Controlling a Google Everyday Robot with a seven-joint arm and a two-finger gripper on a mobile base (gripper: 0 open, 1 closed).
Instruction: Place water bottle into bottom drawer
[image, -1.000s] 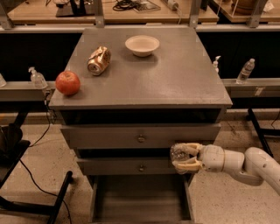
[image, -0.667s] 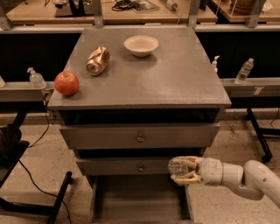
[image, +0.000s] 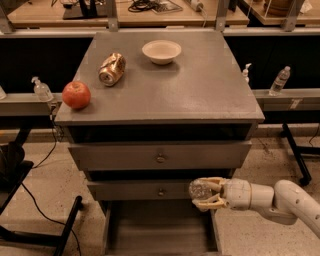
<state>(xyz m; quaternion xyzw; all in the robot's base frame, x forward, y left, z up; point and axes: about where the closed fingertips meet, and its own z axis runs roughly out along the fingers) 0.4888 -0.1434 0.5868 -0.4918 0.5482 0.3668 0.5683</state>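
The gripper (image: 202, 192) has sunk lower, clamped on the water bottle (image: 196, 188), above the open bottom drawer (image: 155, 227), near its right wall.

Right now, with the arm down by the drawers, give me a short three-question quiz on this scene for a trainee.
1. True or false: the gripper, low at the right of the drawer fronts, is shut on the water bottle.
2. Where does the apple sit on the cabinet top? A front left; B back right; C centre.
3. Fill the gap: the bottom drawer stands ____.

Key: 1 true; 2 A; 3 open.
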